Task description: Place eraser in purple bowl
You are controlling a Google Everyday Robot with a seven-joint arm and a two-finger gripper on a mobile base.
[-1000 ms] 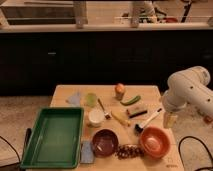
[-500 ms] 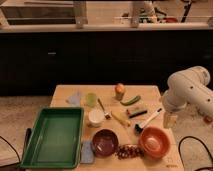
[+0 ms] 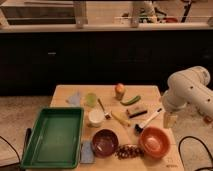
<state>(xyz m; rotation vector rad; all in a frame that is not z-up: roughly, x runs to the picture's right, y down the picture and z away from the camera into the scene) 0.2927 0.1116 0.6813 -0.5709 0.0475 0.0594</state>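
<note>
The eraser (image 3: 137, 112), a small tan-topped block with a dark base, lies on the wooden table (image 3: 110, 91) right of centre. The purple bowl (image 3: 104, 143) stands near the table's front edge, its glossy reddish-brown inside facing up. The white arm comes in from the right. Its gripper (image 3: 169, 120) hangs over the table's right edge, to the right of the eraser and above the orange bowl (image 3: 154, 142).
A green tray (image 3: 52, 138) fills the left front. A white-handled brush (image 3: 149, 121), a green vegetable (image 3: 130, 100), an apple (image 3: 119, 90), a green cup (image 3: 90, 99), a white cup (image 3: 96, 117), a yellow stick (image 3: 120, 118), a spoon (image 3: 103, 109), blue-grey pads (image 3: 75, 98) and dark grapes (image 3: 129, 151) lie around.
</note>
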